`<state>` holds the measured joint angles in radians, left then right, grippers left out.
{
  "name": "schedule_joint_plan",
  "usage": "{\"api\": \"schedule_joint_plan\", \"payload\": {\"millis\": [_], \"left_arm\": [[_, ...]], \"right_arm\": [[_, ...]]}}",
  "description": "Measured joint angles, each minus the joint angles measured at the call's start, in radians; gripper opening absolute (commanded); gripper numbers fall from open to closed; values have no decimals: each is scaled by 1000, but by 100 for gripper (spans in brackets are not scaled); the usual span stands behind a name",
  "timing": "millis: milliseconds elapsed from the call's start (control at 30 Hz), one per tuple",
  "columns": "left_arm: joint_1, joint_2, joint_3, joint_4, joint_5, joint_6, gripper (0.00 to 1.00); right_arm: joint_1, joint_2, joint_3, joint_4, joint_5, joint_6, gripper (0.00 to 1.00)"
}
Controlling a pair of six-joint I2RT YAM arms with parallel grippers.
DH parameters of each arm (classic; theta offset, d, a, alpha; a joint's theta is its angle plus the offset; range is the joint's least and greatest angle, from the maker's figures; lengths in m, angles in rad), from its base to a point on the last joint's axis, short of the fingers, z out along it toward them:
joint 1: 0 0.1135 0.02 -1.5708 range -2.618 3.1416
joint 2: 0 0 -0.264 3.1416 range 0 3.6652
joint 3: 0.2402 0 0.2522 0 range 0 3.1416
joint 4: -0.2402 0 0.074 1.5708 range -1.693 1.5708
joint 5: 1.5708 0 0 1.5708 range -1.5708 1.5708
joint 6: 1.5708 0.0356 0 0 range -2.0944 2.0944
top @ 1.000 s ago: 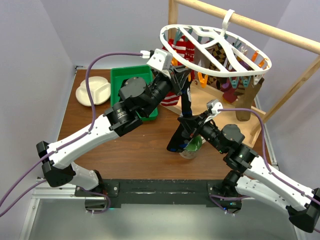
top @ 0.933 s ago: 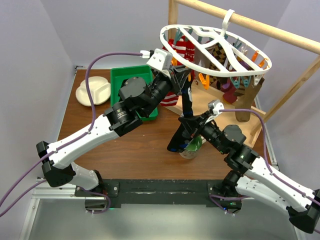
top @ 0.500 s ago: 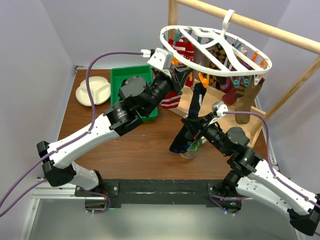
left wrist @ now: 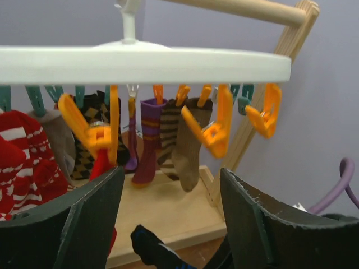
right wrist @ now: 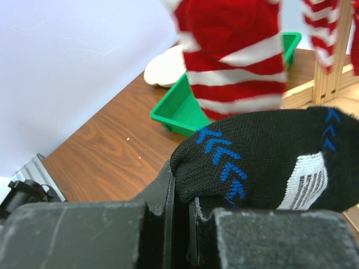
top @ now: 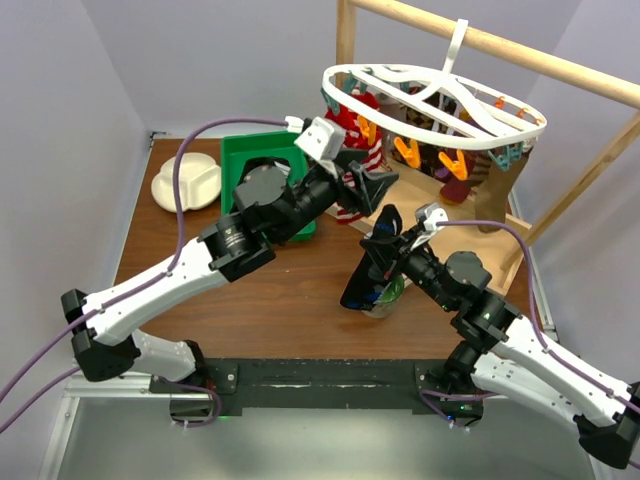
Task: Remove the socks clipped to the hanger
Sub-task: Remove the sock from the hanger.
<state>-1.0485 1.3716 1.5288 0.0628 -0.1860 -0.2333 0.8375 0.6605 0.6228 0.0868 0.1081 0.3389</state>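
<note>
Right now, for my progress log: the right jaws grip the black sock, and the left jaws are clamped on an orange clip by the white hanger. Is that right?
Not quite. The left gripper is open: its jaws stand wide apart with nothing between them, and the orange clip hangs free from the white hanger. The left wrist view shows this. The right gripper does grip the black sock.

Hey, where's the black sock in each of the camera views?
Top external: black sock in the centre, just right of the middle.
Left wrist: only its tip, at the bottom edge, left of centre.
Right wrist: lower right foreground.
Shared landmark: the red-and-white striped sock, seen far left in the left wrist view and top centre in the right wrist view.
</note>
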Motion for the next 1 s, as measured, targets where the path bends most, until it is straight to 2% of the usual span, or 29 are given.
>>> {"api": "schedule_joint_plan", "payload": {"millis": [233, 467, 633, 1000], "left_arm": [[0, -152, -170, -13, 87, -2, 79], [0, -332, -424, 32, 166, 9, 79], [0, -339, -552, 51, 202, 8, 80], [0, -310, -699, 122, 238, -16, 82]], "right_arm": [[0, 2, 5, -20, -4, -2, 0], [0, 35, 55, -27, -43, -1, 0], [0, 68, 96, -27, -82, 8, 0], [0, 109, 133, -29, -105, 37, 0]]}}
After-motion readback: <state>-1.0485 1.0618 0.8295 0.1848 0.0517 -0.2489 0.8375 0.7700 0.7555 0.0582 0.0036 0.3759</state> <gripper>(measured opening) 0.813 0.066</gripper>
